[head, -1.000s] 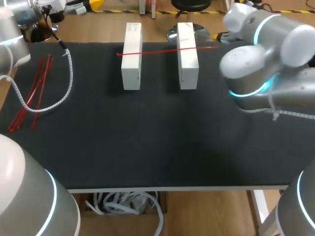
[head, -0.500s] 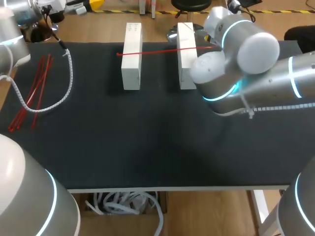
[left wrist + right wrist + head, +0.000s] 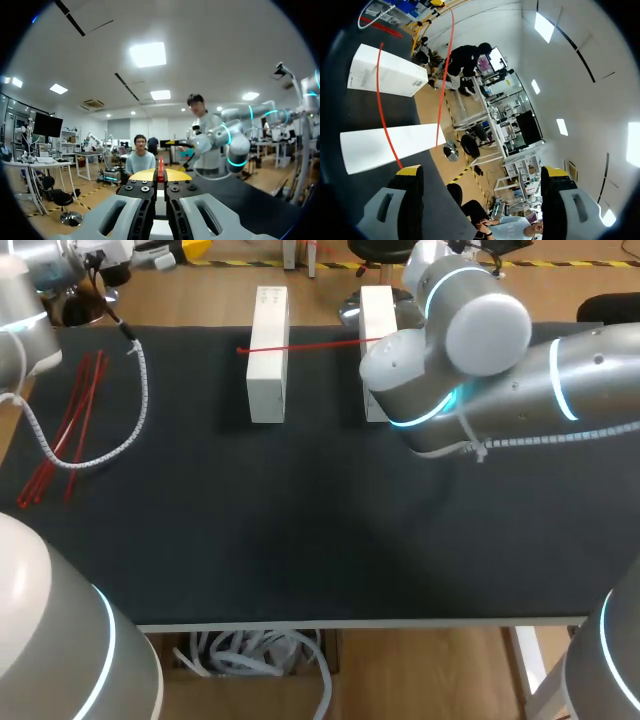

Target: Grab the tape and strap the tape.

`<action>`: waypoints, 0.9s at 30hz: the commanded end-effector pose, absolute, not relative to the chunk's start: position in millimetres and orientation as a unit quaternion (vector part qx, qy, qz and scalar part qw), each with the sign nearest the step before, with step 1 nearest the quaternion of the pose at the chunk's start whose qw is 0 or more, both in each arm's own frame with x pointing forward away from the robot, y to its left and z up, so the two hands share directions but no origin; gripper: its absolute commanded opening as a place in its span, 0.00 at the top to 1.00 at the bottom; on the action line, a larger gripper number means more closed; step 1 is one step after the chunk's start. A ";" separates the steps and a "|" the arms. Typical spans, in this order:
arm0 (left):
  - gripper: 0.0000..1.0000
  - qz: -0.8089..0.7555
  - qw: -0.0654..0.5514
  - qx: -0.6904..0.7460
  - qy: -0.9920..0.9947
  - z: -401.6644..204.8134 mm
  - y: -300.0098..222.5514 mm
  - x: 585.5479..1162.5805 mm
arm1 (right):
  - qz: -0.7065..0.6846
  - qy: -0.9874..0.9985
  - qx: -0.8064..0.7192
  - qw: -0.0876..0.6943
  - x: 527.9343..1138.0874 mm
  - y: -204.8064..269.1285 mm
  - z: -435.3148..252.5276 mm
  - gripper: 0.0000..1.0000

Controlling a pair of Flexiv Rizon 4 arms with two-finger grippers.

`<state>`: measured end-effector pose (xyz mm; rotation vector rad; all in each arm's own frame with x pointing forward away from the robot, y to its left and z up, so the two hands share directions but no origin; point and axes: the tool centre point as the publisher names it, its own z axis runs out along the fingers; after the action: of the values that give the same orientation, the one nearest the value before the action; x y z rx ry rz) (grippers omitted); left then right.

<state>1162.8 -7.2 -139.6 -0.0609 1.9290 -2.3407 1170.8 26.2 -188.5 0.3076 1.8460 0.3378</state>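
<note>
A red strap (image 3: 310,344) lies across two white blocks, the left block (image 3: 267,360) and the right block (image 3: 375,305), at the table's back. My right arm (image 3: 470,350) hangs over the right block and hides the strap's right end and its own gripper. In the right wrist view the right gripper (image 3: 481,171) is open. The strap (image 3: 379,100) crosses both blocks and ends right by one fingertip (image 3: 409,171). My left gripper (image 3: 160,175) is shut, with a short red strip (image 3: 160,166) pinched between its tips.
A bundle of spare red straps (image 3: 68,430) lies at the table's left, beside a looping white cable (image 3: 135,410). A second red line (image 3: 445,75) arcs past the blocks' far ends in the right wrist view. The dark tabletop (image 3: 300,530) stretches out in front of the blocks.
My right arm has swung left and toward the back, from the table's right side to over the right block. It now covers the strap's right end. The left arm has not moved.
</note>
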 end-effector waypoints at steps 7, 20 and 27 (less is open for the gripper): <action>1.00 -0.769 0.058 -0.023 0.636 -138.1 -8.6 1159.0 | 0.149 0.803 0.073 0.573 1177.8 46.6 -198.4 0.00; 1.00 -0.769 0.058 -0.023 0.636 -138.1 -8.6 1159.0 | 0.174 0.811 0.054 0.555 1196.3 67.1 -219.5 0.00; 1.00 -0.769 0.058 -0.023 0.636 -138.1 -8.6 1159.0 | 0.162 0.809 0.045 0.564 1207.4 74.8 -230.4 0.00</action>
<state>1162.7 -7.1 -139.6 -0.0613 1.9288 -2.3404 1199.7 69.5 -222.0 0.1056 1.9188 0.3981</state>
